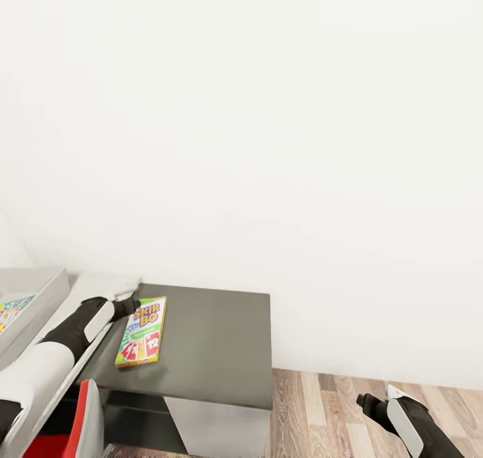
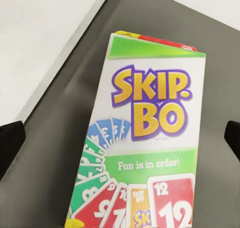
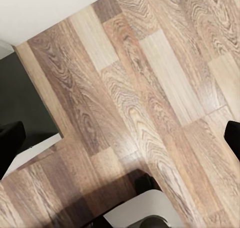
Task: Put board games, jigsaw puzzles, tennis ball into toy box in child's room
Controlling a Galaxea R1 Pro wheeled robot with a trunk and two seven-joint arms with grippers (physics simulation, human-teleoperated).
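The yellow-green "Skip-Bo" board game [image 1: 142, 340] lies flat on the dark grey side unit [image 1: 215, 344] of the table, near its left edge. My left gripper [image 1: 134, 305] hovers over the box's far end. In the left wrist view the box [image 2: 150, 138] sits below the open left gripper [image 2: 120, 140], whose fingertips [image 2: 10, 143] are spread wider than the box. The pale grey toy box [image 1: 47, 287] stands on the table's pale top [image 1: 100, 283] at the far left, with a multicoloured flat box [image 1: 13, 310] inside. My right gripper [image 1: 367, 402] hangs open and empty over the floor [image 3: 150, 97].
A white wall rises right behind the table. A red-and-white chair [image 1: 84, 421] stands at the lower left, close under my left arm. Wood-plank floor [image 1: 349, 404] stretches to the right of the side unit. The side unit's corner [image 3: 20, 97] is in the right wrist view.
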